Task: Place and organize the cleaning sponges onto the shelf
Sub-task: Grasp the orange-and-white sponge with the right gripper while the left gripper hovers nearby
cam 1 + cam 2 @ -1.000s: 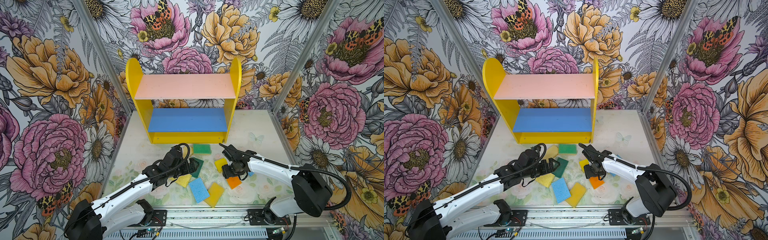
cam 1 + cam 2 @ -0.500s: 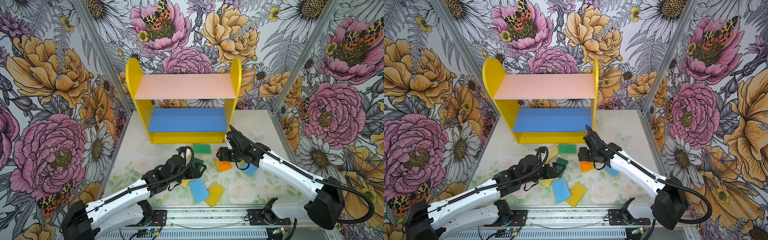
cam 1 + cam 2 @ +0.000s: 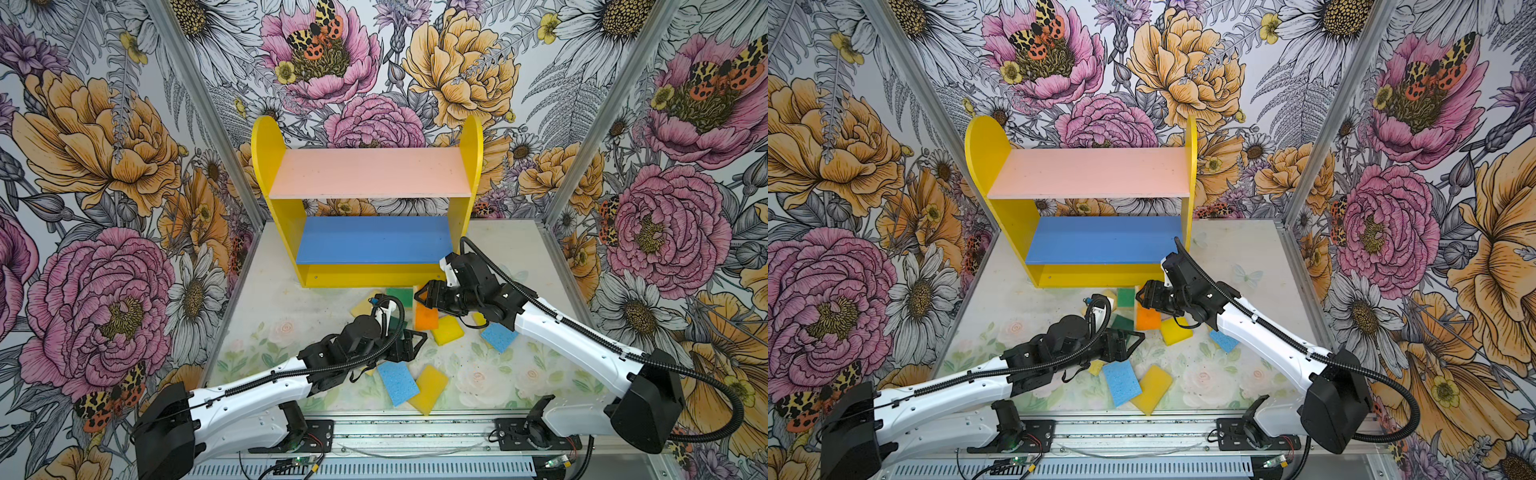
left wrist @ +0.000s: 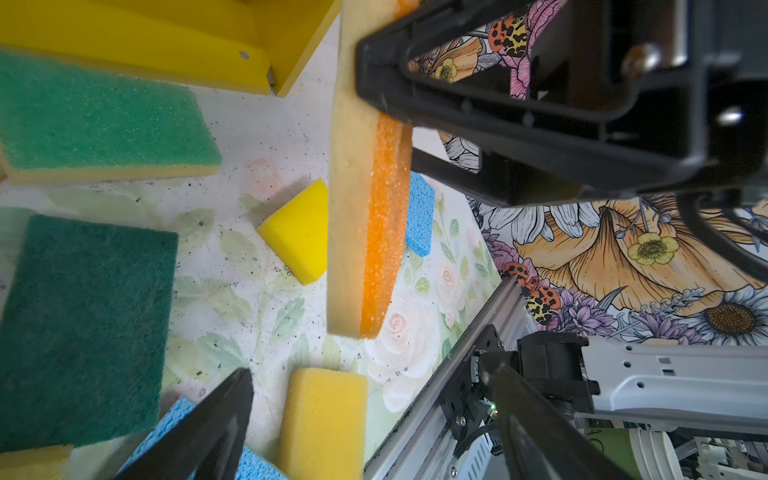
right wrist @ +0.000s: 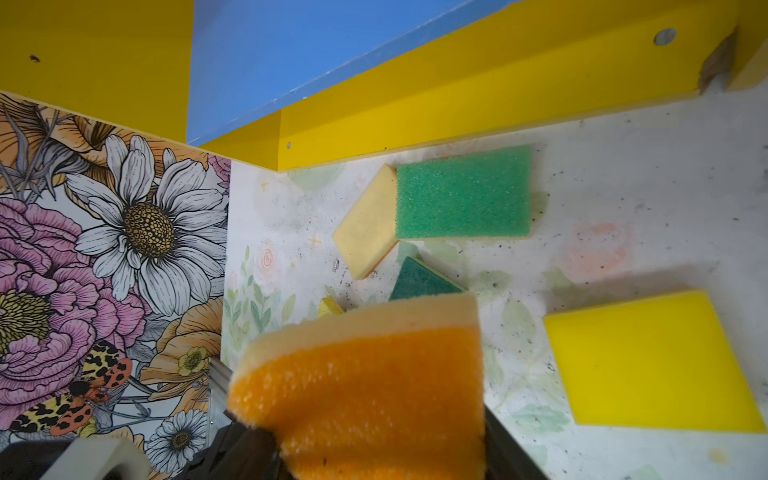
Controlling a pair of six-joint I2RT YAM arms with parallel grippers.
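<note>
Sponges (image 3: 448,330) lie loose on the table (image 3: 511,249) in front of the shelf (image 3: 266,166) in both top views. Its pink board (image 3: 370,172) and blue board (image 3: 374,239) have nothing on them. The right claw (image 3: 422,297) pinches the orange sponge (image 3: 426,319) by one end, close to the shelf's front corner. The left claw (image 3: 415,345) is spread wide with nothing in it, low over the other sponges.

From the left wrist view, the orange sponge (image 4: 374,232) stands on edge. It is pale on one face and rough orange on the other, and the right claw squeezes its far end. A green sponge (image 4: 95,120) and a dark green sponge (image 4: 83,328) lie flat close by.

From the right wrist view, the orange sponge (image 5: 365,399) sits between the jaws, and its free end bends a bit.

I think it is very light and squishy, so it will flop. Holding it by the thin sides near the middle should keep it flat, and a soft squeeze is enough.
</note>
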